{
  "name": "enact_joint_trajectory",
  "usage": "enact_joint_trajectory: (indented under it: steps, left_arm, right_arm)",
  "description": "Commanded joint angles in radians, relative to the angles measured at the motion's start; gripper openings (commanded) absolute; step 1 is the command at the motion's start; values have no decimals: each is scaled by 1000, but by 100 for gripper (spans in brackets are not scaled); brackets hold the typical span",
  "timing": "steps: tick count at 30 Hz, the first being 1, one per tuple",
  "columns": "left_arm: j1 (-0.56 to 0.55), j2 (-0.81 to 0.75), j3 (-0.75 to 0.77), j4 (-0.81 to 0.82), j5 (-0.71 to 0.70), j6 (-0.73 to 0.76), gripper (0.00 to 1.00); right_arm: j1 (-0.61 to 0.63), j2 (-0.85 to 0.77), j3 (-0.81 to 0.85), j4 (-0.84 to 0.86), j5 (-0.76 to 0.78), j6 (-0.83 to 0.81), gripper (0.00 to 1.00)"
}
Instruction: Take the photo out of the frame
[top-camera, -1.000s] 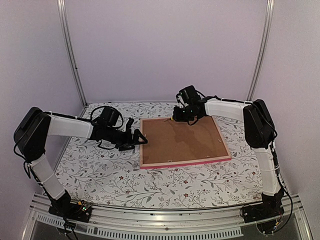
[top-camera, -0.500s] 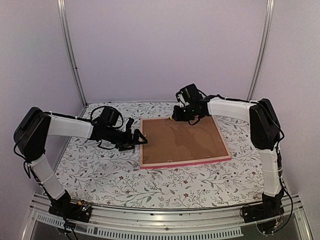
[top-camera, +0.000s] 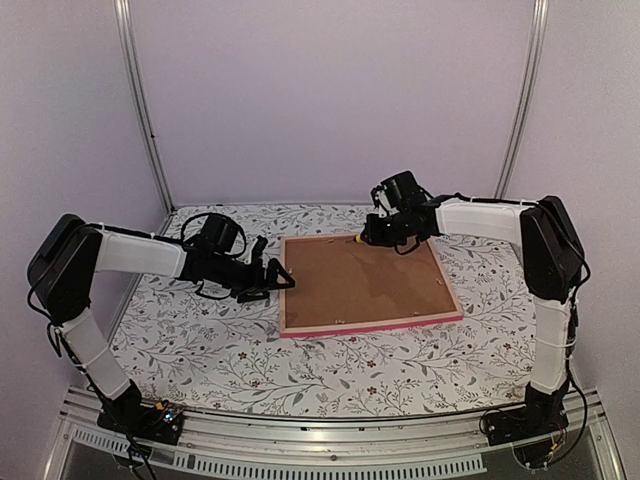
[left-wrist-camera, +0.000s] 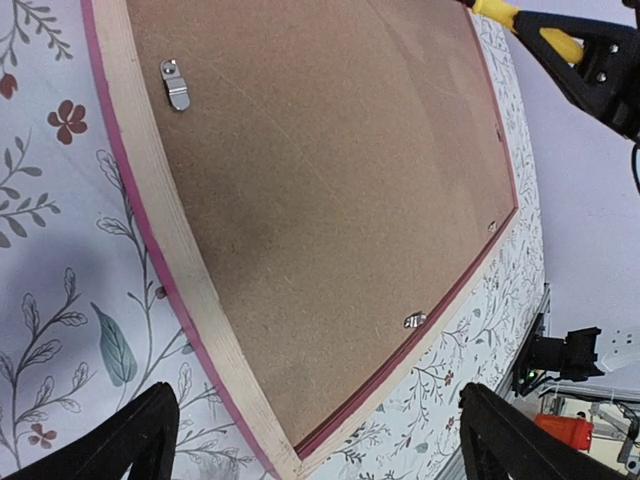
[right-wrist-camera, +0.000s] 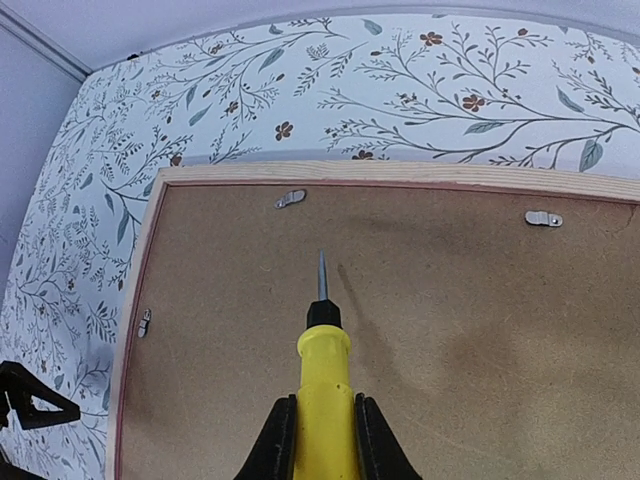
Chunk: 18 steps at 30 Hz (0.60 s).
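The frame (top-camera: 370, 325) with its pink border lies face down in the middle of the table, its brown backing board (top-camera: 360, 280) facing up. The photo is hidden under the board. My right gripper (top-camera: 372, 235) is shut on a yellow screwdriver (right-wrist-camera: 323, 370), whose tip hovers over the board near the far edge, between two metal tabs (right-wrist-camera: 290, 199) (right-wrist-camera: 543, 218). My left gripper (top-camera: 282, 280) is open and empty at the frame's left side. In the left wrist view the frame's near corner (left-wrist-camera: 270, 440) lies between its spread fingers (left-wrist-camera: 150, 430).
More small metal tabs hold the board at the frame's edges (left-wrist-camera: 176, 84) (left-wrist-camera: 414, 321) (right-wrist-camera: 144, 322). The floral tablecloth (top-camera: 200, 340) surrounds the frame. Purple walls and metal posts (top-camera: 140, 110) close the back and sides.
My right gripper has moved to the right along the frame's far edge with the screwdriver in it. The left arm and the frame have not moved.
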Motion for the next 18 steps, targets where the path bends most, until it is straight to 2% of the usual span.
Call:
enact_joint_trajectory:
  steps: [1,8,18]
  left_arm:
    - [10,-19,-8,36,7,-7,99]
    - [10,-16,-8,42,11,-9,99]
    - [11,-26,-4,31,8,-4,99]
  right_arm:
    - [-68,-120,-120,136,-57,44,0]
    - [-212,-261,-352,321,-156,132,0]
    - [-469,-363,-611,593,-320,281,0]
